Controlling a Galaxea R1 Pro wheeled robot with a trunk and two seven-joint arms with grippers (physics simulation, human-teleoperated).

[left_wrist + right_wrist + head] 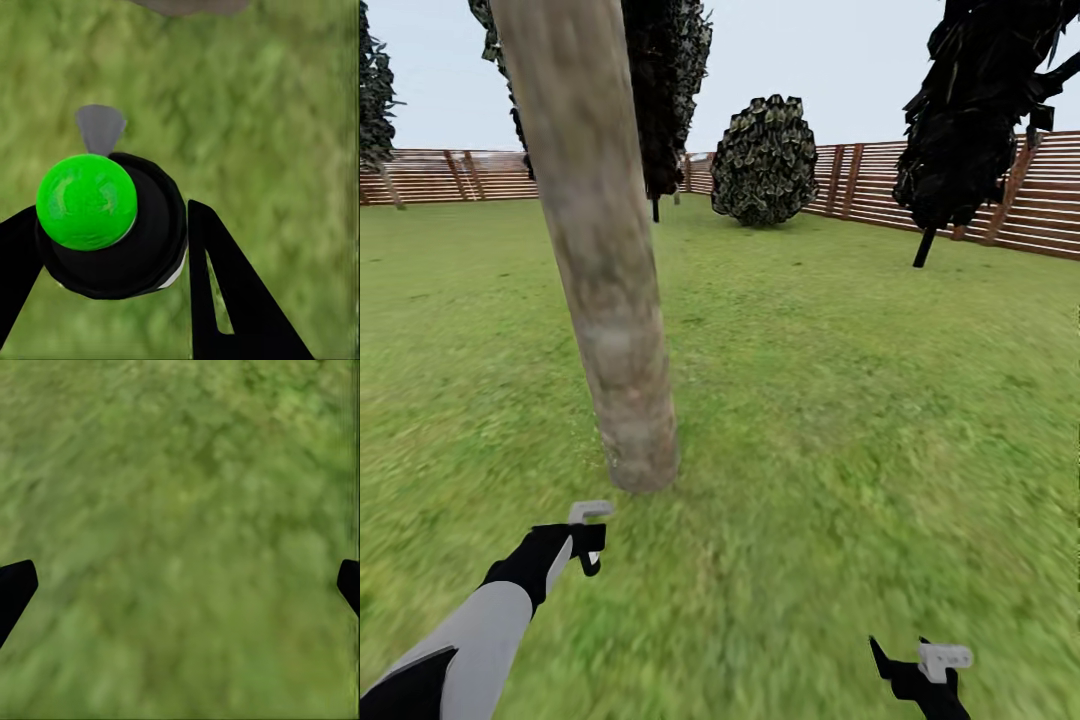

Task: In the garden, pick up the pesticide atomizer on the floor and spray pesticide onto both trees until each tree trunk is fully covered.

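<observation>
A thick grey-tan tree trunk (610, 300) rises from the grass lawn (840, 420) just ahead of my left gripper (588, 545). In the left wrist view that gripper (112, 214) is shut on the pesticide atomizer (97, 217), a black body with a bright green round cap and a grey nozzle (100, 127) pointing towards the trunk's foot (187, 6). I cannot make out pale specks on the bark. My right gripper (920, 672) hangs low at the right over bare grass, open, its fingertips (15, 585) far apart. The second thick-trunked tree is out of view.
A brown slat fence (1050, 215) rings the lawn. A round dark bush (765, 160) stands at the back. Thin-stemmed dark trees stand at the right (960, 140), behind the trunk (665, 100), and at the far left (375, 100).
</observation>
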